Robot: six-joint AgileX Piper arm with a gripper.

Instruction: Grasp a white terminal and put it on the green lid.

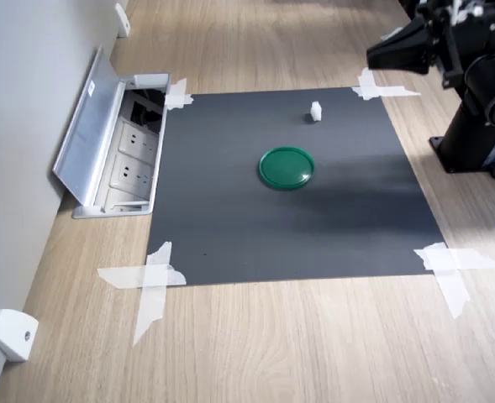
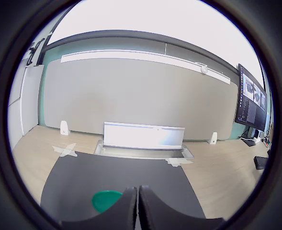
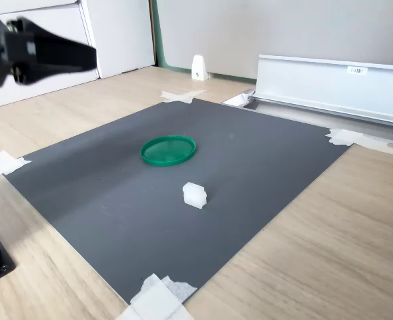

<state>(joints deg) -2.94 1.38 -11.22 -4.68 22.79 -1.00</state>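
Terminal offset from the jaws is what matters here: white terminal sits loose on the black mat, apart from the green lid, nothing touching it. Gripper hangs high at the first exterior view's upper right, over the taped mat corner, well clear of the surface, fingers pointing toward that view's left. From there the terminal lies down and toward the first exterior view's left of the tips, nearer the arm than the lid is; the lid is further out toward the mat centre. Second exterior view shows it the other way round: gripper comes in from the second exterior view's upper left, lid mid-mat, terminal closer to the camera and to the second exterior view's right of the lid. Jaws read as together, the two fingers meet with only a thin seam in the wrist view, nothing between them. Wrist view catches part of the lid beside the fingers but no terminal, so the camera is not aimed at it yet. Terminal is a small stubby block, its long axis too slight to call from either exterior view. Judgement: next move needs jaws spread, then a descent toward the terminal; only one arm, so no choice of side
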